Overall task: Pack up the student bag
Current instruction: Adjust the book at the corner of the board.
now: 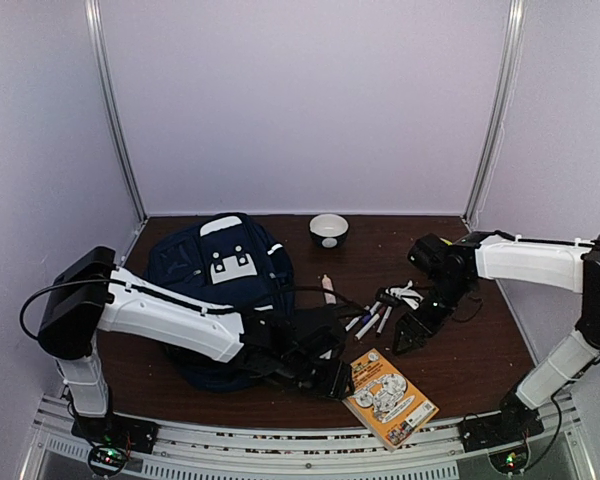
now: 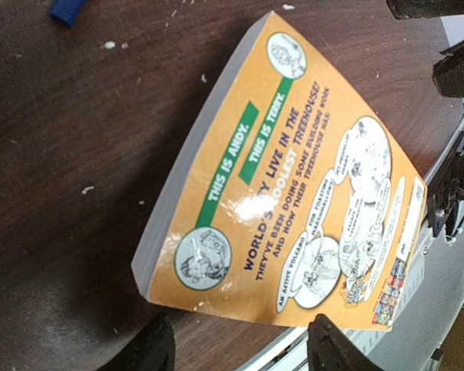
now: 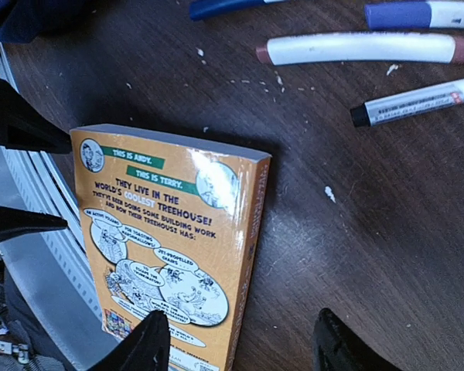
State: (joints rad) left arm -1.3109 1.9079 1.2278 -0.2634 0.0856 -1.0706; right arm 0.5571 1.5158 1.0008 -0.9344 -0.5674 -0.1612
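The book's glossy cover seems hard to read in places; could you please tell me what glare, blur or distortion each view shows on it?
Left wrist: a white glare patch on the book washes over part of the title, and the lens bows its edges; right wrist: a milder sheen near one upper corner, print sharp; top external: the print is too small to read.

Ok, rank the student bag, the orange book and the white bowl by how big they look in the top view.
1. student bag, by far the largest.
2. orange book, though it lies nearer the camera.
3. white bowl, smallest.
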